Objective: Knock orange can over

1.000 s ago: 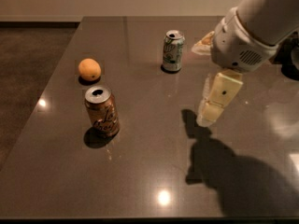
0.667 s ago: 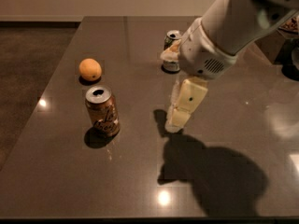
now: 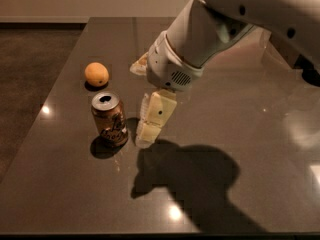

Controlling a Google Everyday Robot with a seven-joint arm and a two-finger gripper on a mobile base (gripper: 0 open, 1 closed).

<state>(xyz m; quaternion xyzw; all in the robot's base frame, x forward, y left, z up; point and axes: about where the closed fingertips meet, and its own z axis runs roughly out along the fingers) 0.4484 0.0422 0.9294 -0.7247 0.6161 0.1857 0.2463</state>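
the gripper [image 3: 148, 126] hangs low over the dark table [image 3: 235, 134], its pale fingers [image 3: 159, 110] pointing down toward the surface, and they are fully open, though from this angle the gap between them is hard to see. the orange can [image 3: 110, 119] stands upright just to the left of the gripper in the picture, close beside the fingertips; whether they touch is hard to say. its silver top shows the dark pull-tab hole, and nothing can be seen of what is inside. dark markings show on its copper side. the round orange fruit [image 3: 96, 74] lies further from the gripper, up and to the left of it, beyond the can and apart from it. the white arm [image 3: 200, 34] reaches in from the upper right, and its shadow spreads over the table below the gripper.
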